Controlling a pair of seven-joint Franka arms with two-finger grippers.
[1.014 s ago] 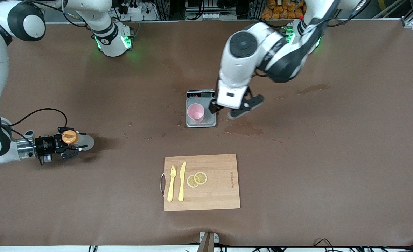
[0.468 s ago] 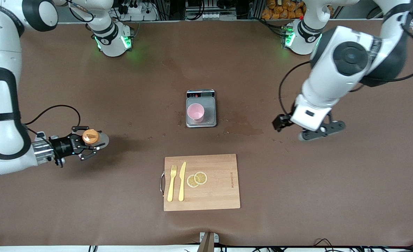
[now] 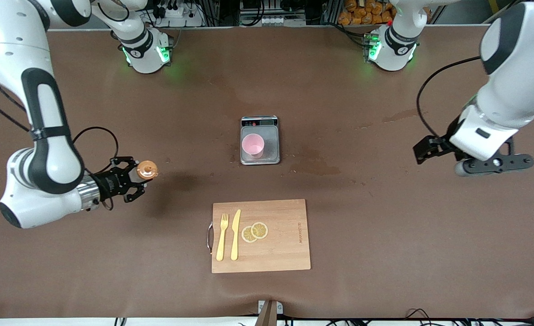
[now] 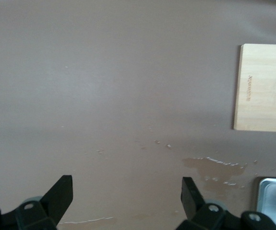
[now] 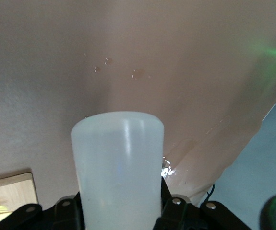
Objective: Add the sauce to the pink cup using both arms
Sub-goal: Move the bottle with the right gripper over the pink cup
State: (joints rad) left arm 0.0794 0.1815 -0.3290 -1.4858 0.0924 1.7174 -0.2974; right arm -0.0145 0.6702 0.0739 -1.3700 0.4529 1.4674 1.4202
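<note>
The pink cup [image 3: 252, 146] stands upright on the steel scale [image 3: 270, 144] in the middle of the table. My right gripper [image 3: 135, 180] is shut on the sauce bottle [image 3: 147, 170], held up over bare table toward the right arm's end. The bottle's orange cap tilts toward the scale, and its whitish body [image 5: 118, 163] fills the right wrist view between the fingers [image 5: 176, 211]. My left gripper [image 3: 493, 165] hangs open and empty over bare table at the left arm's end. The left wrist view shows its fingertips [image 4: 61, 194] wide apart, with a corner of the scale [image 4: 272, 201] at the frame's edge.
A wooden cutting board [image 3: 285, 240] lies nearer the front camera than the scale. It carries a yellow fork [image 3: 222, 237], a yellow knife [image 3: 235, 234] and two lemon slices [image 3: 254, 232]. Wet stains [image 3: 314, 166] mark the mat beside the scale.
The right arm has carried the sauce bottle up and toward the scale. The left arm has swung from beside the scale out to its own end of the table, still open.
</note>
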